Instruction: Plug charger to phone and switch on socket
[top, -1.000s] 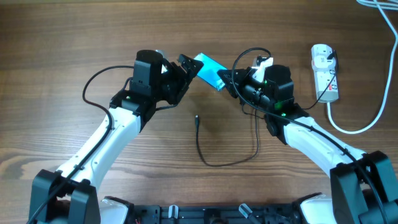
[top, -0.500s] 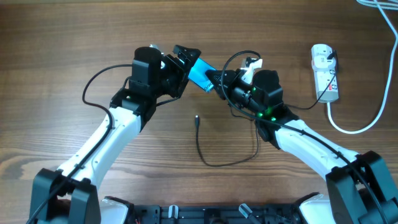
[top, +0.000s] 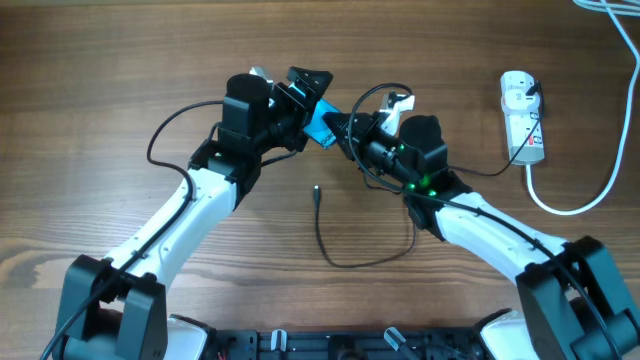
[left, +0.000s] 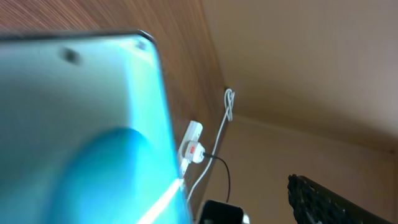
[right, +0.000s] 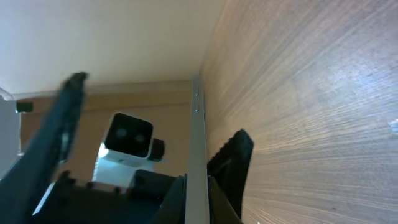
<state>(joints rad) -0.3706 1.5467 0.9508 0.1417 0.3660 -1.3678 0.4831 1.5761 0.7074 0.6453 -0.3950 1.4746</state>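
The phone (top: 322, 118), teal-screened with white edging, is held tilted above the table by my right gripper alone. My left gripper (top: 303, 92) is open at its upper end; the screen fills the left wrist view (left: 81, 137). My right gripper (top: 346, 130) is shut on its lower end, where the phone shows edge-on as a thin white strip (right: 196, 124) between the jaws (right: 198, 202). The charger's connector tip (top: 316, 190) lies loose on the table, and its thin black cable (top: 350, 262) loops round towards the socket (top: 522, 125). The black plug (top: 534, 94) sits in the socket.
The socket's thick white cord (top: 590, 200) curves along the right edge towards the far corner. The socket (left: 194, 146) and its cord (left: 221, 121) also show in the left wrist view. A black arm cable (top: 165, 135) arcs left of the left arm.
My right gripper has moved left and still holds the phone's lower end. My left gripper has shifted slightly right, still open.
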